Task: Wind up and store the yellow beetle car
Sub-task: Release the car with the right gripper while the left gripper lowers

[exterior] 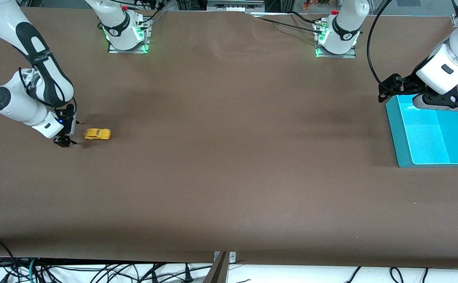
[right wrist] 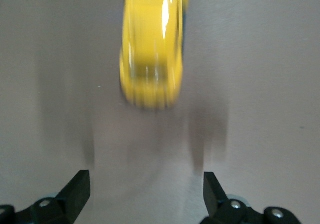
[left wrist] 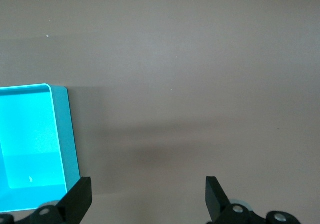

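Note:
The yellow beetle car (exterior: 97, 134) stands on the brown table at the right arm's end, free of any grip. In the right wrist view the yellow beetle car (right wrist: 152, 44) is smeared by motion, a short way off from the jaws. My right gripper (exterior: 65, 141) is low at the table just beside the car, open and empty, its fingertips (right wrist: 77, 186) wide apart. My left gripper (exterior: 441, 100) hangs open and empty over the teal bin's (exterior: 429, 133) edge nearest the robot bases, with bare table between its fingertips (left wrist: 80, 194).
The teal bin (left wrist: 62, 134) is an open box with nothing in it, at the left arm's end of the table. Bare brown table stretches between the car and the bin. Cables hang below the table's front edge.

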`<act>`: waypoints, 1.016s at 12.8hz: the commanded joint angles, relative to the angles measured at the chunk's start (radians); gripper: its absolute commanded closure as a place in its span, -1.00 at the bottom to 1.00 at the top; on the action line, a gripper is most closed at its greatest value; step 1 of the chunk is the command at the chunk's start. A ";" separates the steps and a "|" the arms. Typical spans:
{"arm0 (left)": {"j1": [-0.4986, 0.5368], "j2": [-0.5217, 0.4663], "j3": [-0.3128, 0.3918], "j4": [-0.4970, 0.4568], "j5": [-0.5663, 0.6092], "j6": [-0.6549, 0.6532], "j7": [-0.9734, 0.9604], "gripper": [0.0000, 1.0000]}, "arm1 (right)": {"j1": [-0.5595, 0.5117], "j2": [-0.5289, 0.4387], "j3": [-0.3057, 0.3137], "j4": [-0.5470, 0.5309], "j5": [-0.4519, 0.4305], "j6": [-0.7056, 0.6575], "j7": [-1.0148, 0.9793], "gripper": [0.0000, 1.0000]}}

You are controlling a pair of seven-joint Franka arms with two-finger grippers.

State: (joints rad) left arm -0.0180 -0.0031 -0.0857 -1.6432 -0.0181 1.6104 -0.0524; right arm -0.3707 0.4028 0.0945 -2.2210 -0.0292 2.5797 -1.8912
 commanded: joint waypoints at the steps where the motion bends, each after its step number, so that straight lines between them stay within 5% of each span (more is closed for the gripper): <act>1: 0.001 -0.005 -0.006 0.013 0.027 -0.017 -0.009 -1.00 | -0.011 -0.036 0.051 0.069 0.018 -0.108 -0.006 -1.00; 6: 0.003 -0.005 -0.002 0.014 0.018 -0.035 0.009 -1.00 | 0.013 -0.205 0.129 0.170 0.015 -0.298 0.206 -1.00; 13: 0.000 -0.001 -0.077 0.032 0.029 -0.050 0.009 -1.00 | 0.036 -0.416 0.140 0.225 0.054 -0.507 0.579 -1.00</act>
State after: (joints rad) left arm -0.0194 -0.0046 -0.1530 -1.6290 -0.0181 1.5854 -0.0508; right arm -0.3340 0.0287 0.2362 -1.9986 -0.0083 2.1095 -1.3998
